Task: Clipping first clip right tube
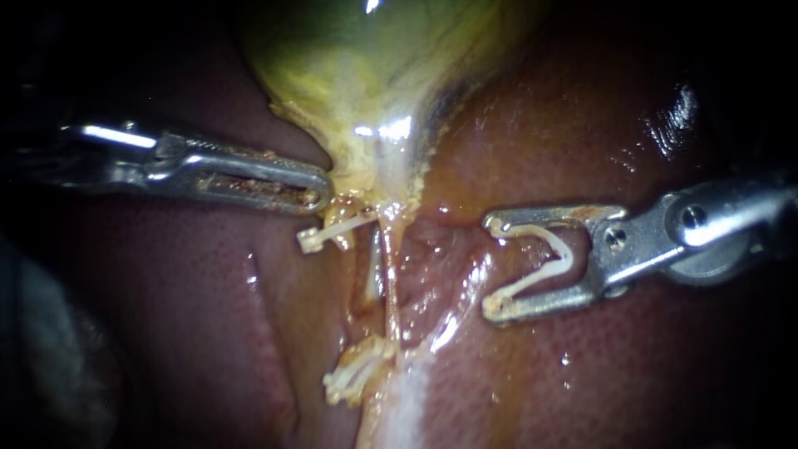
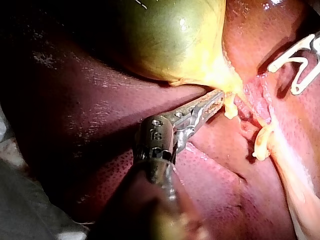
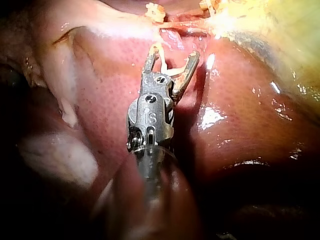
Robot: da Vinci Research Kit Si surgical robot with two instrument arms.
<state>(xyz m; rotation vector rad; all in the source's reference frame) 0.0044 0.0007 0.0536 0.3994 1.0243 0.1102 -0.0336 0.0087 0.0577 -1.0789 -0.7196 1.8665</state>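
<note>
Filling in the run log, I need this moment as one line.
left instrument: tip at gallbladder neck; right instrument: open clip held between jaws, not yet closed; three closed clips on a tube

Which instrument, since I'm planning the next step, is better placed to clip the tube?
The right instrument: its jaws hold an unclosed clip, facing the tube; the left instrument carries no clip and lies beside the gallbladder.

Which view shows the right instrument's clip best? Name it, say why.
Endoscope view: the clip sits side-on, its open V visible between the right instrument's jaws. Left wrist view catches it far off; right wrist view foreshortens it.
</note>
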